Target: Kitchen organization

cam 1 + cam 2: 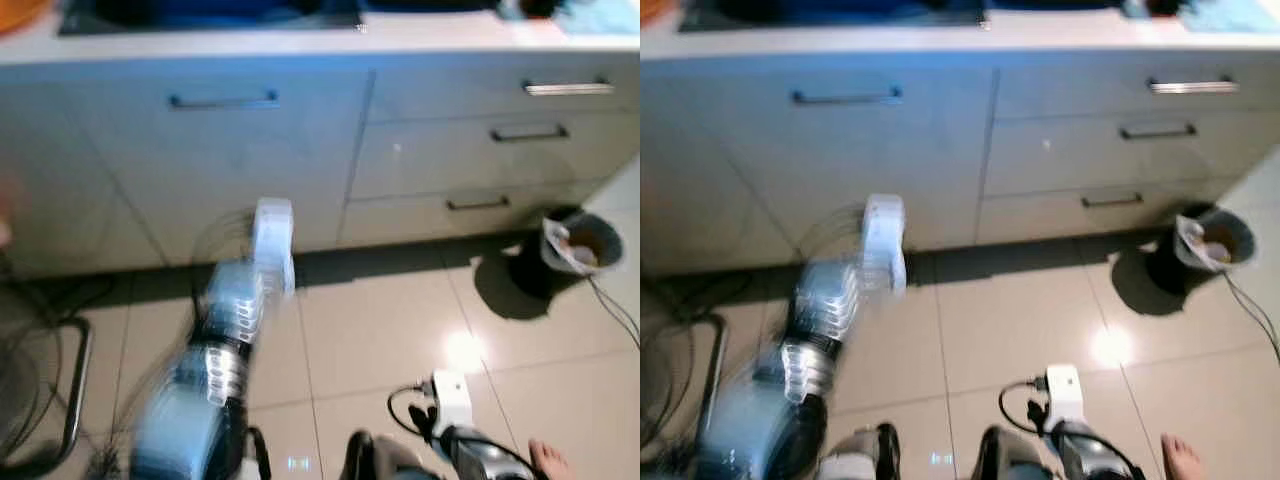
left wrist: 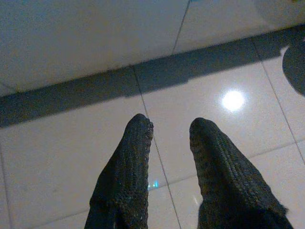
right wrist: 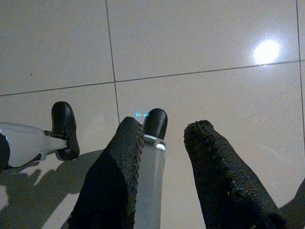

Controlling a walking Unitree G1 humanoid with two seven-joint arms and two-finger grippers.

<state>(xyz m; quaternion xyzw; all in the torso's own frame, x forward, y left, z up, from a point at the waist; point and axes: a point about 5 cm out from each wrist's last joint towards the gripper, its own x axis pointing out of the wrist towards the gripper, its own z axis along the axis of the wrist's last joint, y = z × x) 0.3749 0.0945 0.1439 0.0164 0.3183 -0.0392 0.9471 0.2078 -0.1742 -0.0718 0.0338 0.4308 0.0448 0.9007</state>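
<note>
We stand facing the kitchen cabinet, our left gripper raised toward it with jaws apart and empty. Our right gripper hangs low over the tiled floor, jaws apart. A small bin stands beside the drawers.

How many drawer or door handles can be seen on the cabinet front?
4. One long handle on the left door; three on the right stack: top drawer handle, middle drawer handle, bottom drawer handle. The picture is blurred and cut off, so others may be hidden.
</note>
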